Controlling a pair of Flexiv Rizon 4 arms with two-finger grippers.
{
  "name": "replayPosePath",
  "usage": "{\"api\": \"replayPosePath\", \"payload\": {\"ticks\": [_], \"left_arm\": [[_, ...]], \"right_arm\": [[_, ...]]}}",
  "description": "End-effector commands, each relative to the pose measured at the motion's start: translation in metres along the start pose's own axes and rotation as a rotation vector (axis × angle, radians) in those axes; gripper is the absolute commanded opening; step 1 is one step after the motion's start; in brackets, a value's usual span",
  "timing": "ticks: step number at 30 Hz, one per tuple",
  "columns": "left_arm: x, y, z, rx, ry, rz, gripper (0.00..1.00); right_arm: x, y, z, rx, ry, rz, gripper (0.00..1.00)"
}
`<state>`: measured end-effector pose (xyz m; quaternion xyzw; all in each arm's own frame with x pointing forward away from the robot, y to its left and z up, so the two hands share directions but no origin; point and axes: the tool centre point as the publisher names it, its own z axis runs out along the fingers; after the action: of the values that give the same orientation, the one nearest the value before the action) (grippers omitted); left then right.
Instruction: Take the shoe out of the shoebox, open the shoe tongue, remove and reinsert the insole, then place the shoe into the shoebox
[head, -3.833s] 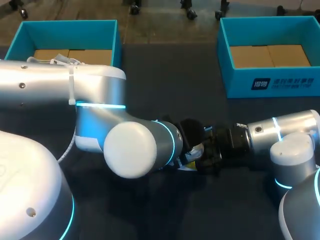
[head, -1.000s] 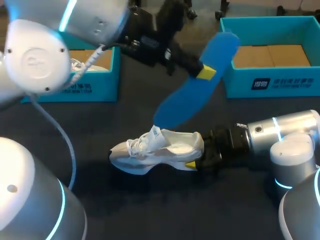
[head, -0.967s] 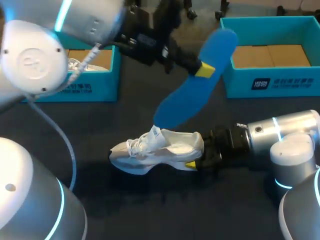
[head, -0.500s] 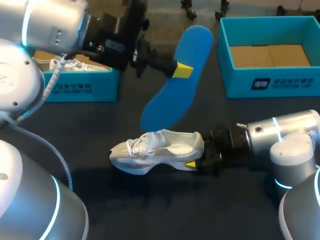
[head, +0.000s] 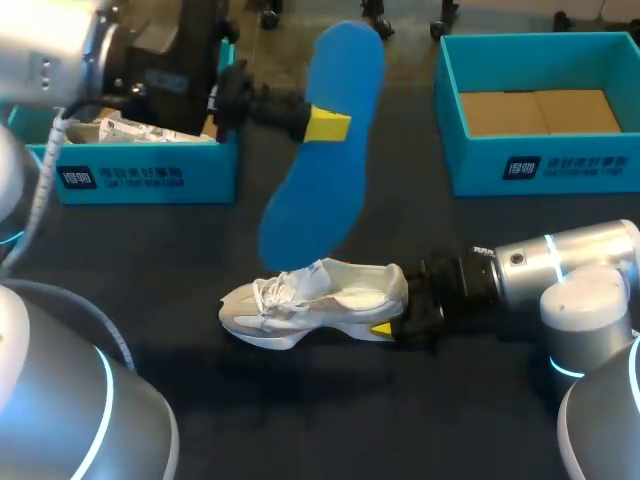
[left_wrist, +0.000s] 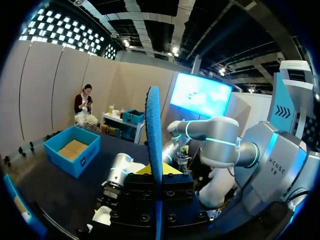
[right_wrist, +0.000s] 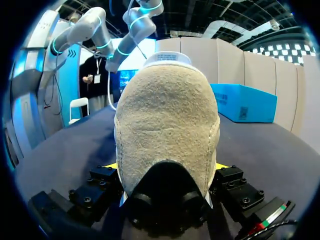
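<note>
Rounded silver arms (head: 590, 255), glowing cyan joint rings (head: 552, 256), black yellow-tipped hands (head: 326, 124).

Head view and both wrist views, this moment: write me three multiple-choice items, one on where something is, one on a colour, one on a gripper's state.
1. Where is the insole?
A. tucked inside the shoe
B. held up above the table by the left gripper
C. lying flat on it

2. What colour is the insole?
A. white
B. blue
C. black

3. What is the right gripper doing?
A. open, away from everything
B. shut on the insole
C. shut on the heel of the shoe

Answers: 1 B, the head view shows the yellow-tipped fingers pinching it in the air. 2 B, it shows bright blue in the head view and the left wrist view. 3 C, the right wrist view shows the heel between both fingers.
</note>
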<state>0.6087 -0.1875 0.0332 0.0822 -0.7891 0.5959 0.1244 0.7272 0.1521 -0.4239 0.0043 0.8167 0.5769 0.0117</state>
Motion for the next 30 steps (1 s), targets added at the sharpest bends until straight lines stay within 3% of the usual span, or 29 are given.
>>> {"api": "replayPosePath", "payload": {"ticks": [1, 19, 20, 21, 22, 25, 30], "left_arm": [[0.007, 0.003, -0.017, -0.003, 0.001, -0.003, 0.00], [0.008, 0.002, -0.021, 0.010, 0.005, 0.001, 0.00], [0.008, 0.002, -0.021, 0.010, 0.005, 0.001, 0.00], [0.008, 0.002, -0.021, 0.010, 0.005, 0.001, 0.00], [0.008, 0.002, -0.021, 0.010, 0.005, 0.001, 0.00], [0.008, 0.002, -0.021, 0.010, 0.005, 0.001, 0.00], [0.008, 0.002, -0.021, 0.010, 0.005, 0.001, 0.00]], "right_arm": [[0.001, -0.001, 0.004, 0.006, 0.000, 0.000, 0.00], [0.000, -0.001, 0.001, 0.020, 0.013, -0.007, 0.00], [0.000, 0.000, -0.002, 0.028, 0.017, -0.006, 0.17], [0.001, 0.001, -0.005, 0.031, 0.026, -0.007, 0.49], [0.001, 0.001, -0.008, 0.042, 0.030, -0.008, 1.00], [0.003, 0.003, -0.015, 0.080, 0.028, -0.001, 1.00], [0.005, 0.006, -0.033, 0.217, 0.008, 0.055, 1.00]]}}
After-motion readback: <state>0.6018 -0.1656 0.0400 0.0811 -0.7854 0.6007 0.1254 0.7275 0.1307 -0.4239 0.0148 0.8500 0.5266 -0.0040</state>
